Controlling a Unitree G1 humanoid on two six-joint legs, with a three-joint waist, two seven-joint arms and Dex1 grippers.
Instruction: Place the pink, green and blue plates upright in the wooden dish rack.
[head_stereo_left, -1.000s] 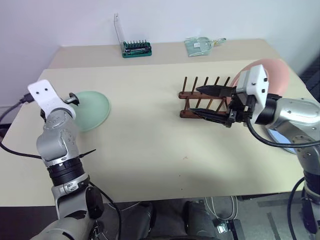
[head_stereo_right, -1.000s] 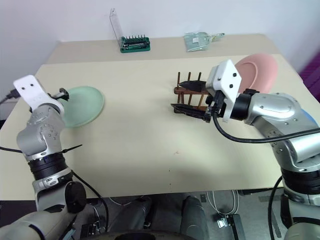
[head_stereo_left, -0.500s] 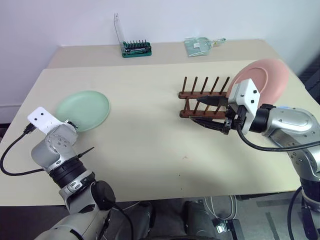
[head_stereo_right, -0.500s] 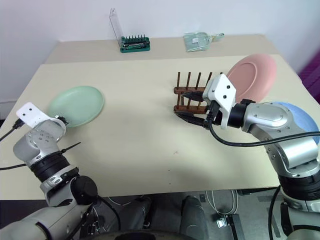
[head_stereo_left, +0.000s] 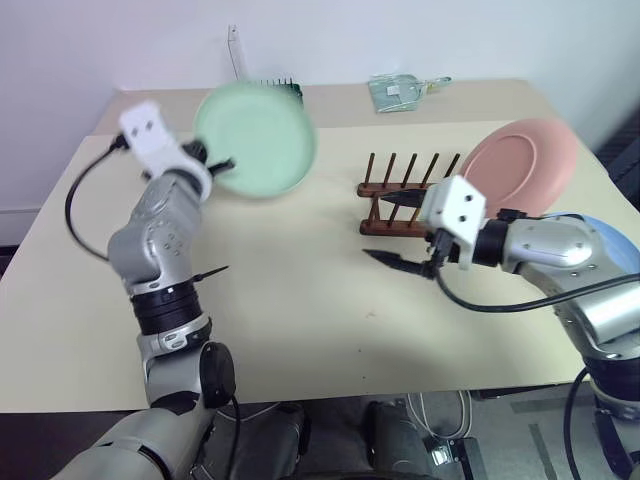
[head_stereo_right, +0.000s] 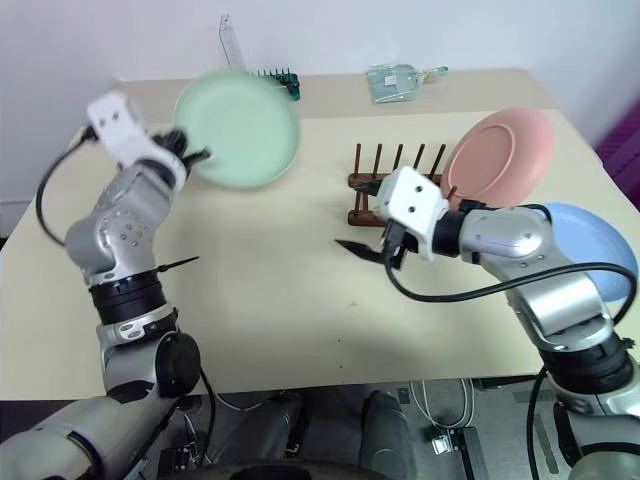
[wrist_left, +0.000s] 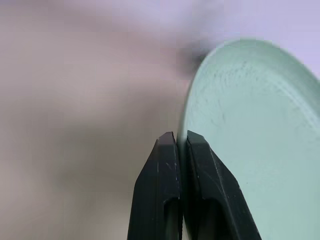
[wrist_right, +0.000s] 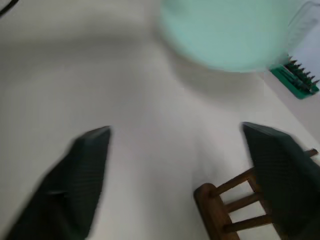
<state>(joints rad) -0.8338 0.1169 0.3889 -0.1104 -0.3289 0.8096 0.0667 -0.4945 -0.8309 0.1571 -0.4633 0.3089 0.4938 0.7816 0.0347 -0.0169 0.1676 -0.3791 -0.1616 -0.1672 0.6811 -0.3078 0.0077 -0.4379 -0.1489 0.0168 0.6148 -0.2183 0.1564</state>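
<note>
Lifted off the tabletop (head_stereo_left: 300, 300) since a second ago, the green plate (head_stereo_left: 258, 138) now hangs at upper left of the frame, pinched at its rim by the shut left claw (wrist_left: 177, 145). It stands nearly on edge, face toward the camera, ready for the wooden dish rack (head_stereo_left: 395, 205). At centre right, the right claw (head_stereo_left: 400, 228) gapes empty beside the rack; the pink plate (head_stereo_left: 520, 165) already leans there.

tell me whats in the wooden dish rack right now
Only the pink plate stands upright at the right end of the wooden dish rack; the other pegs are bare. The plate hides the rack's far end.
</note>
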